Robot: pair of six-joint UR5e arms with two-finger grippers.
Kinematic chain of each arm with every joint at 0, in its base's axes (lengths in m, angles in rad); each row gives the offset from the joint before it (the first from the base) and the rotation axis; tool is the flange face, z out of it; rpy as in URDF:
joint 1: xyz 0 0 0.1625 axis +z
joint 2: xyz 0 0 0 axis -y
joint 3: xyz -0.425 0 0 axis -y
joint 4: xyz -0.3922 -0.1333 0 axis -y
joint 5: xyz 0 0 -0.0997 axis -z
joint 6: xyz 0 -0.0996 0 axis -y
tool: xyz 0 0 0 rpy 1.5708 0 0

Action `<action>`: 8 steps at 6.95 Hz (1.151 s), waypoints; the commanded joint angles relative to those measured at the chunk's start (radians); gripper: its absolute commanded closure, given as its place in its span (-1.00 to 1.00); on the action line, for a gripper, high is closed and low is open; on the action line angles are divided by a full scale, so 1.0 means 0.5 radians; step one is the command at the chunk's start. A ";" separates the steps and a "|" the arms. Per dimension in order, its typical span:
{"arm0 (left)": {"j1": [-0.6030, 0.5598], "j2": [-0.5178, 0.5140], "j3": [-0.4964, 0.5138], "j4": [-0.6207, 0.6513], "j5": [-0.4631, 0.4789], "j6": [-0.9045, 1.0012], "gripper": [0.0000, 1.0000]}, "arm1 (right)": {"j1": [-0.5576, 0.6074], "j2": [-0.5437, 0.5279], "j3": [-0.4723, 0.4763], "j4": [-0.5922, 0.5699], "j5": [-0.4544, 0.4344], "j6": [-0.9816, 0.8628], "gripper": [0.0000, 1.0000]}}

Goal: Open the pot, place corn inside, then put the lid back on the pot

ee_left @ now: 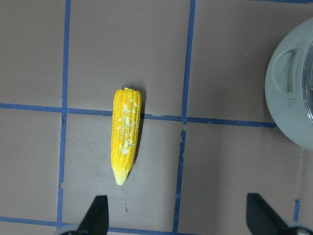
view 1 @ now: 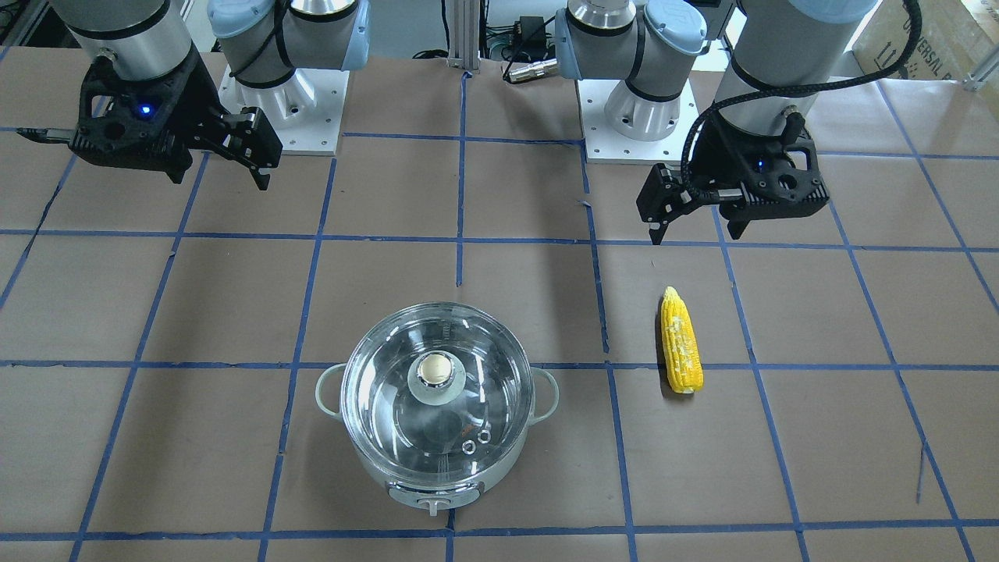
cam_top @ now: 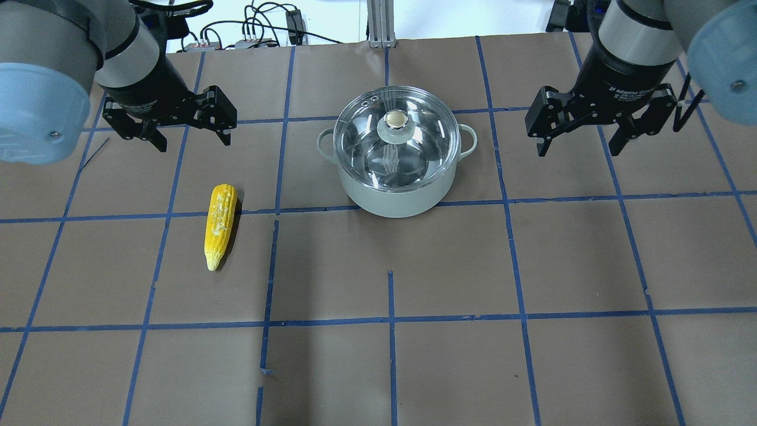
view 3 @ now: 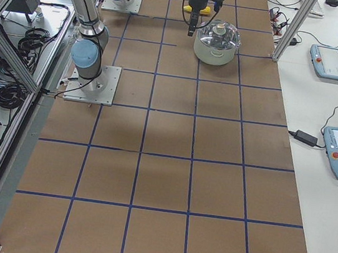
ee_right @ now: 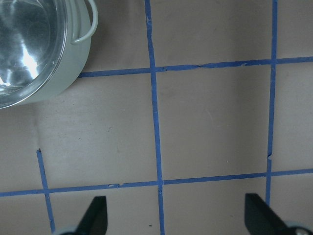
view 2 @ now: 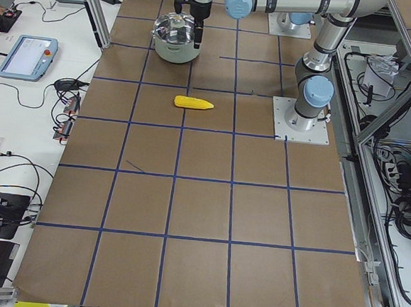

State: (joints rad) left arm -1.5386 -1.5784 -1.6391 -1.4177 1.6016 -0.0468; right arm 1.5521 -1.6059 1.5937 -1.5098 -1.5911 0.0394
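Observation:
The mint-green pot (cam_top: 395, 188) stands at mid-table with the clear glass lid (cam_top: 414, 151) seated on it, its beige knob (cam_top: 395, 120) in the centre. The yellow corn (cam_top: 220, 225) lies on the paper to the pot's left, pointed end toward the robot; it also shows in the left wrist view (ee_left: 126, 134) and the front view (view 1: 680, 343). My left gripper (cam_top: 193, 141) hovers open and empty above the table just beyond the corn. My right gripper (cam_top: 577, 149) hovers open and empty to the right of the pot. The pot's edge shows in the right wrist view (ee_right: 63, 73).
The table is brown paper with a blue tape grid (cam_top: 390, 319). The two arm bases (view 1: 636, 117) stand at the robot's edge. Tablets and cables (view 3: 329, 61) lie on white benches beyond the far edge.

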 commanded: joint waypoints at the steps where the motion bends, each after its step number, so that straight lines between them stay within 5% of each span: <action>1: 0.000 0.000 -0.001 0.001 -0.006 0.014 -1.00 | 0.001 0.006 0.000 -0.005 0.001 0.001 -1.00; 8: -0.015 0.018 -0.001 -0.030 -0.129 0.020 -1.00 | 0.001 0.048 0.000 -0.048 0.004 -0.002 -1.00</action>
State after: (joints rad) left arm -1.5450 -1.5710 -1.6400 -1.4314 1.5539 -0.0358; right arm 1.5524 -1.5968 1.5944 -1.5241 -1.5958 0.0396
